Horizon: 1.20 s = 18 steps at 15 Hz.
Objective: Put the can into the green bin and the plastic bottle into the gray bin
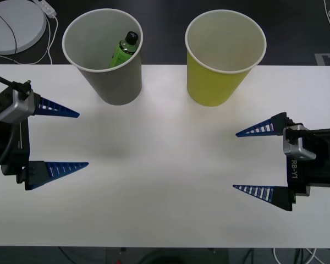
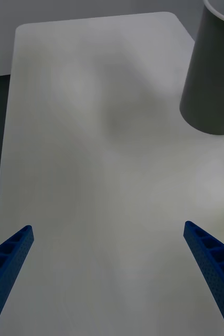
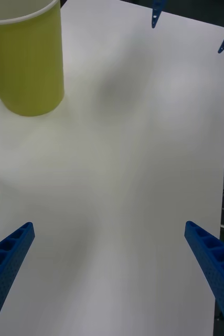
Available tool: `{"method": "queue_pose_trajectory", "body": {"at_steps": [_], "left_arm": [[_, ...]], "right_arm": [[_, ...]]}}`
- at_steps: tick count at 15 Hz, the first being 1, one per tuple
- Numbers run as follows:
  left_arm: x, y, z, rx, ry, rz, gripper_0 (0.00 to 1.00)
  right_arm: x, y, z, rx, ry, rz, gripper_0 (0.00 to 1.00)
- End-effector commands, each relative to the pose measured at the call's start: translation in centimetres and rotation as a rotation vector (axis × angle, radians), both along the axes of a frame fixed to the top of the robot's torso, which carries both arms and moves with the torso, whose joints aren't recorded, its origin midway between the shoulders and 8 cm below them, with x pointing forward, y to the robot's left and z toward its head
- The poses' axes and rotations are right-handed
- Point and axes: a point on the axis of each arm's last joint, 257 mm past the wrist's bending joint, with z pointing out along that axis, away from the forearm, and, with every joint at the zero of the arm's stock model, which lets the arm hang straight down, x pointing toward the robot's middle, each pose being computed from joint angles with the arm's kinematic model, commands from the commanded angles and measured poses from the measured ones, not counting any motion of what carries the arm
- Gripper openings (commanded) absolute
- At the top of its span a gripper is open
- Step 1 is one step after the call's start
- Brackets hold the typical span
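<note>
From the front, the plastic bottle point(image 1: 124, 49) leans cap-up inside the gray bin point(image 1: 113, 82), beside the green bin point(image 1: 217, 82) on the white table point(image 1: 165, 181). The left gripper point(image 1: 80, 139) and right gripper point(image 1: 235, 160) hover at opposite edges, each with its 2 fingers spread wide. The wrist views show the bins' outer walls, and a little of their insides.

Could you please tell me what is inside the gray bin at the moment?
The plastic bottle leans inside the gray bin, dark cap up against the right wall. Its lower end is covered by the bin's near wall, so the bin's bottom cannot be seen.
</note>
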Motion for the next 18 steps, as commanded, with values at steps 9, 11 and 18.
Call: {"method": "queue_pose_trajectory", "body": {"at_steps": [9,11,18], "left_arm": [[-0.9,5.4,-2.4,0.068,-0.046,-0.149,1.00],[-1.1,5.5,-2.7,0.069,-0.043,-0.154,1.00],[-1.8,6.5,-2.6,0.086,-0.044,-0.182,1.00]], "right_arm": [[0.0,0.0,0.0,0.000,0.000,0.000,1.00],[0.0,0.0,0.0,0.000,0.000,0.000,1.00],[0.0,0.0,0.0,0.000,0.000,0.000,1.00]]}}
